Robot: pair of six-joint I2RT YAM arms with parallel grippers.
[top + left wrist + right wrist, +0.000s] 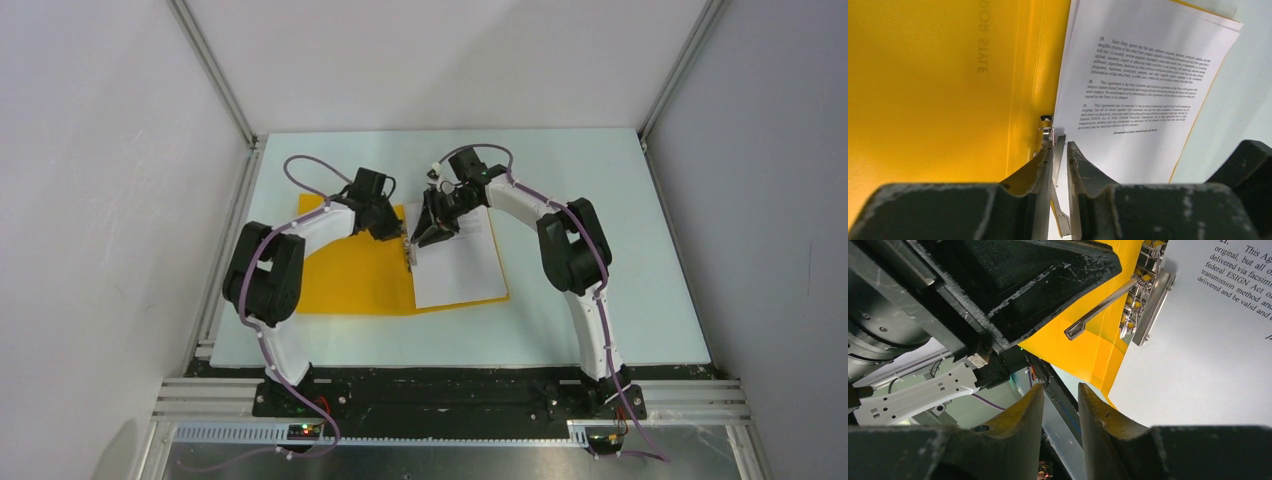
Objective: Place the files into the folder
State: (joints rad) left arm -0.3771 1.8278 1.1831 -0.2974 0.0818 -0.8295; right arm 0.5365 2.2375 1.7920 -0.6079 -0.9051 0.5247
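Note:
The orange-yellow folder (350, 275) lies open on the table, and it also shows in the left wrist view (933, 90). The files (455, 265), white sheets with black print (1143, 75), lie on its right cover. A metal clip bar (1148, 300) sits at the spine with its lever (1098, 310) raised. My left gripper (405, 243) is at the spine, its jaws nearly closed beside the lever (1058, 155). My right gripper (432, 235) hovers just right of it over the sheets' left edge. Its jaws (1060, 390) stand slightly apart and hold nothing.
The folder lies on a pale table (600, 200) between white walls with metal corner posts (215, 70). The two grippers are very close together at the spine. The arm bases stand at the near edge (440, 395).

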